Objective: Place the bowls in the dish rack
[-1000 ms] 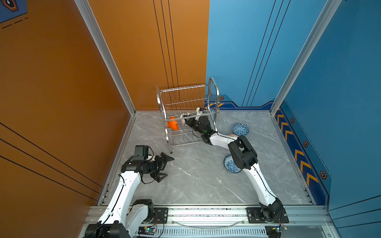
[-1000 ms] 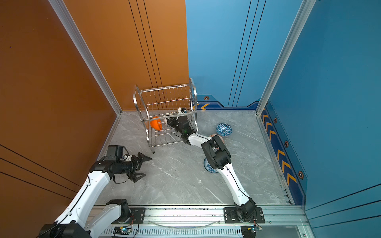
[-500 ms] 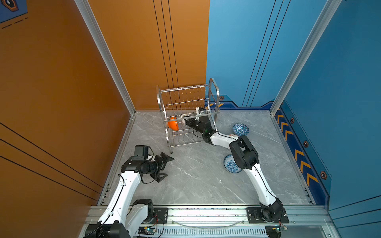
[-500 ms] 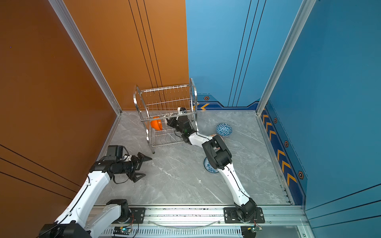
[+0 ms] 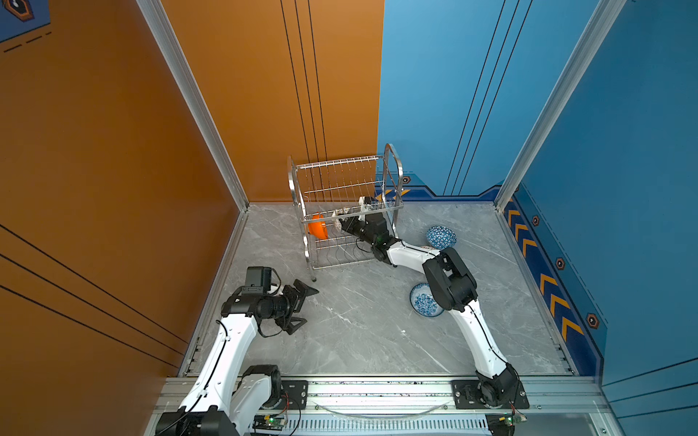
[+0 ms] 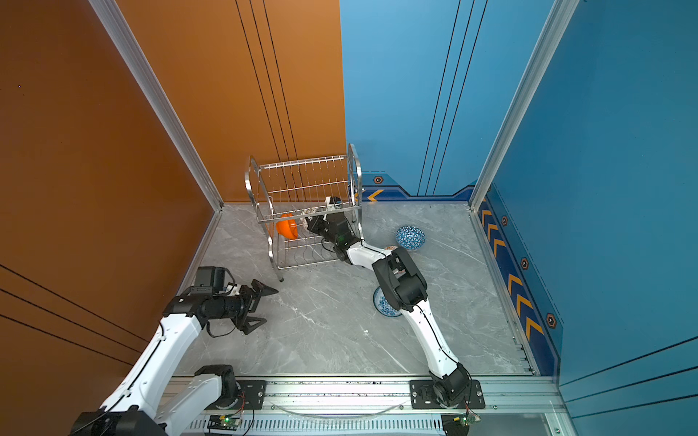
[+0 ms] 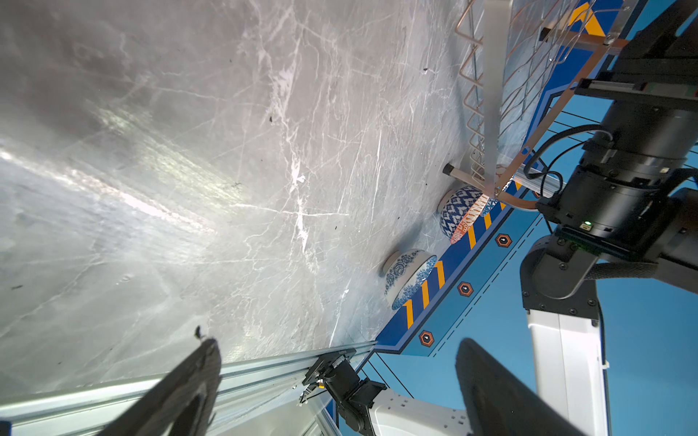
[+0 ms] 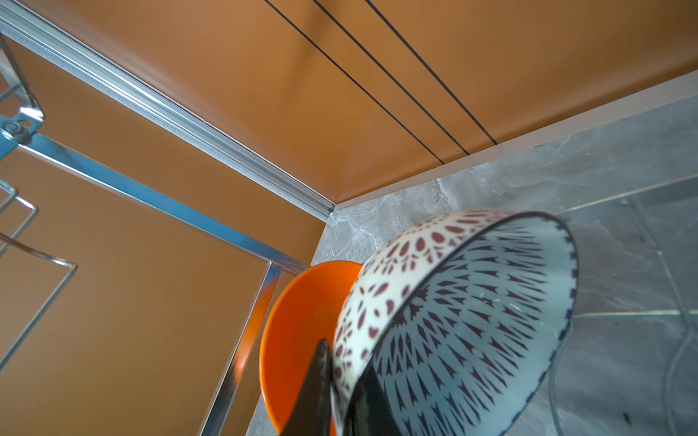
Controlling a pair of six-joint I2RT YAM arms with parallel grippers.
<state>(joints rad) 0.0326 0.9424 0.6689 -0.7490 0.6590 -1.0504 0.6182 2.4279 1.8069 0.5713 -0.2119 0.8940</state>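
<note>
The right gripper point(image 8: 340, 362) is clamped on the rim of the lattice-patterned bowl point(image 8: 453, 321), with one finger inside and one outside. It holds the bowl on edge under the upper basket of the dish rack point(image 5: 340, 166). Whether the bowl rests on the lower wires cannot be told. Just beyond it the plain orange bowl point(image 8: 298, 332) stands on edge at the left end of the rack, left of the centre in both top views point(image 6: 286, 228). The rack stands at the back of the grey marble tabletop point(image 5: 359, 339), close to the orange wall.

The right arm reaches in through the rack's right side. Right of the rack, the blue-white triangle bowl point(image 5: 441, 237) sits on the tabletop. The blue-white floral bowl point(image 5: 423, 304) lies lower in the frame, partly hidden under the arm's elbow.

The left gripper point(image 5: 310, 306) is at lower left, its jaws spread wide apart and holding nothing, well apart from the rack.
</note>
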